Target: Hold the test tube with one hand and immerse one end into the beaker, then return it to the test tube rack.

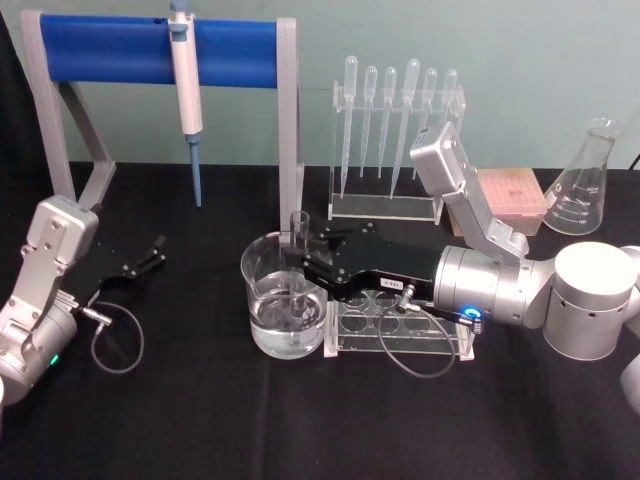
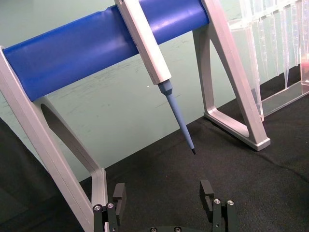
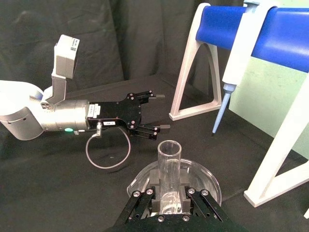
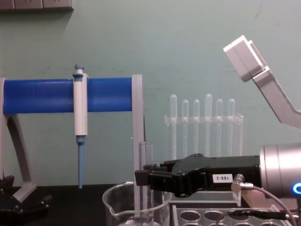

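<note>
Near the middle of the black-covered table [image 1: 200,420], the beaker [image 1: 262,300] stands with clear liquid in its lower part. The test tube [image 1: 299,228] stands upright inside it, its round lower end dipped into the liquid and its plain rim rising above the beaker's rim. In the chest view the test tube [image 4: 145,157] shows as a straight vertical line over the beaker [image 4: 117,207].

The right gripper [image 1: 297,262] reaches in from the table's right side, level over the test tube rack [image 1: 440,340], which sits just beside the beaker on its right. Its black fingers are closed on the tube's middle, above the beaker's rim. The right wrist view looks down on the tube [image 3: 169,164], clamped between the two fingers [image 3: 147,195] of the right gripper [image 3: 169,198], with the beaker [image 3: 212,181] below.

Toward the table's left edge, the left gripper [image 1: 155,250] is idle low over the cloth, fingers spread apart and holding nothing. The left wrist view shows the left gripper [image 2: 164,191] with a wide gap between its fingers.

Along the far edge stands a blue bar stand [image 1: 110,45] with a white-and-blue pipettor [image 1: 185,70] hanging from it. To its right are a clear holder of pipettes [image 1: 395,100] and, near the far right corner, a flask [image 1: 585,185].
</note>
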